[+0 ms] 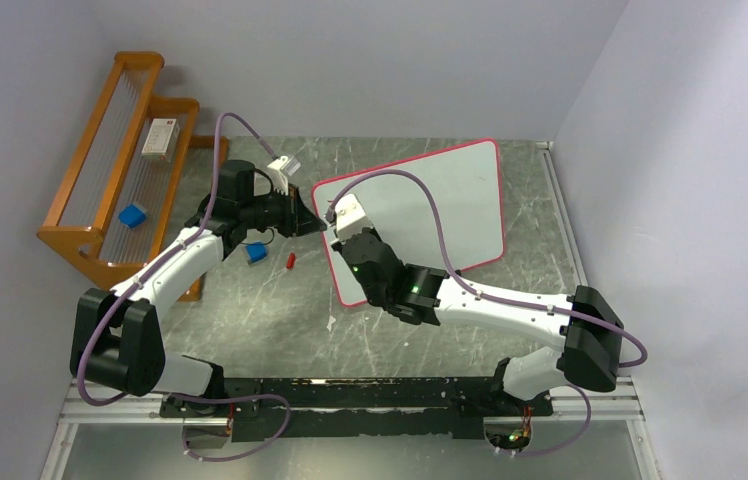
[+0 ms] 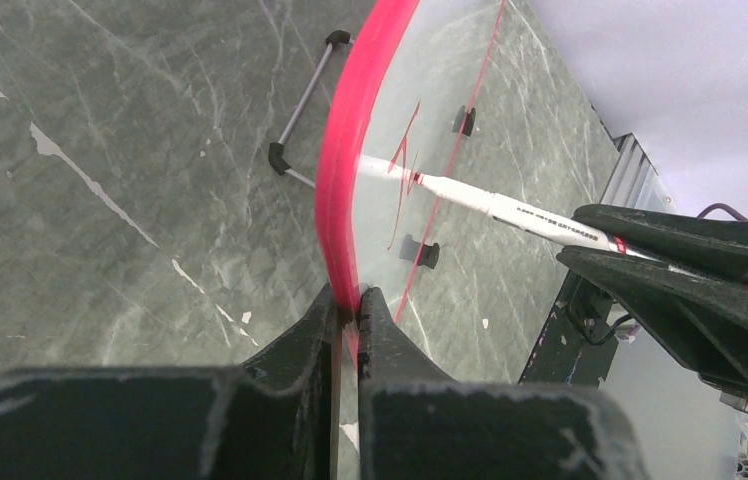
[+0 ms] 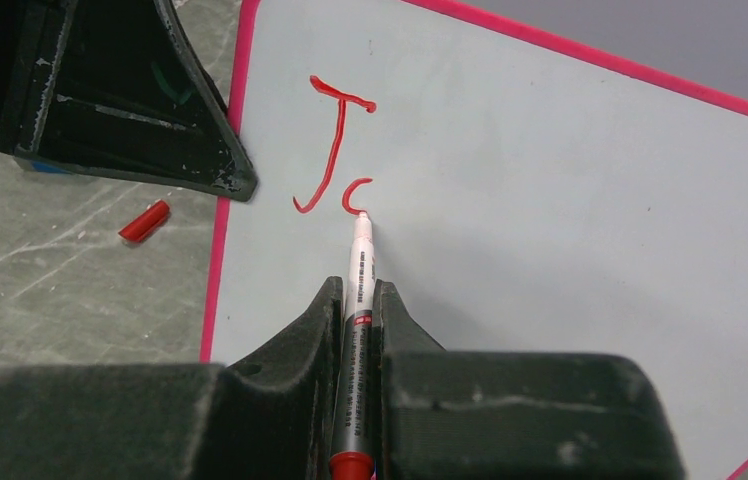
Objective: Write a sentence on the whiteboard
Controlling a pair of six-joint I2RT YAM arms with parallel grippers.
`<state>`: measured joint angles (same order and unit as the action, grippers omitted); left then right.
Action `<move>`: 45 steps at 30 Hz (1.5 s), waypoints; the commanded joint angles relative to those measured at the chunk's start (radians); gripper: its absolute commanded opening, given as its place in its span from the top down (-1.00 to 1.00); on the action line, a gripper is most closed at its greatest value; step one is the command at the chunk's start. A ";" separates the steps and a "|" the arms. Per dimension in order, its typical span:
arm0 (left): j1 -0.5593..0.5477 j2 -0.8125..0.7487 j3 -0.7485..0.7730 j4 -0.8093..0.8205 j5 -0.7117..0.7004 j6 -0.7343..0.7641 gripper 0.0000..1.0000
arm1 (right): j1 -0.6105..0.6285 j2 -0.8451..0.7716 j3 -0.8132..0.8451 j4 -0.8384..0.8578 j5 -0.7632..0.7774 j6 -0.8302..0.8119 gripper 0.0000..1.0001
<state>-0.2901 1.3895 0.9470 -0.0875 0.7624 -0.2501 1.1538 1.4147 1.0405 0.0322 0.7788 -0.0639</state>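
The whiteboard [image 1: 440,205], white with a red-pink border, lies tilted on the table's middle; it also shows in the right wrist view [image 3: 550,200] and edge-on in the left wrist view [image 2: 345,170]. My left gripper [image 2: 348,305] is shut on its left border, also seen from above [image 1: 315,225]. My right gripper [image 3: 358,300] is shut on a red marker [image 3: 358,270], whose tip touches the board at the end of a small red "c" beside a red "J" [image 3: 335,145]. The marker also shows in the left wrist view [image 2: 510,208]. The right gripper sits over the board's left part [image 1: 350,228].
The red marker cap [image 1: 291,261] lies on the table left of the board, also in the right wrist view [image 3: 145,221]. A blue object [image 1: 256,253] lies near it. A wooden rack [image 1: 120,190] holding a white box and a blue item stands at the back left.
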 commanded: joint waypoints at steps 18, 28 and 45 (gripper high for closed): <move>-0.011 0.005 -0.007 -0.013 -0.017 0.033 0.90 | -0.009 0.011 -0.019 0.106 0.072 -0.049 1.00; -0.012 0.005 -0.005 -0.013 -0.018 0.034 0.90 | -0.009 0.027 -0.005 0.132 0.039 -0.060 1.00; -0.012 0.003 -0.005 -0.019 -0.020 0.040 0.90 | -0.009 0.031 0.000 0.130 -0.007 -0.047 1.00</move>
<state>-0.2935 1.3895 0.9470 -0.0875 0.7616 -0.2497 1.1530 1.4261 1.0264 0.1383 0.7994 -0.1246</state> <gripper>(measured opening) 0.081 0.108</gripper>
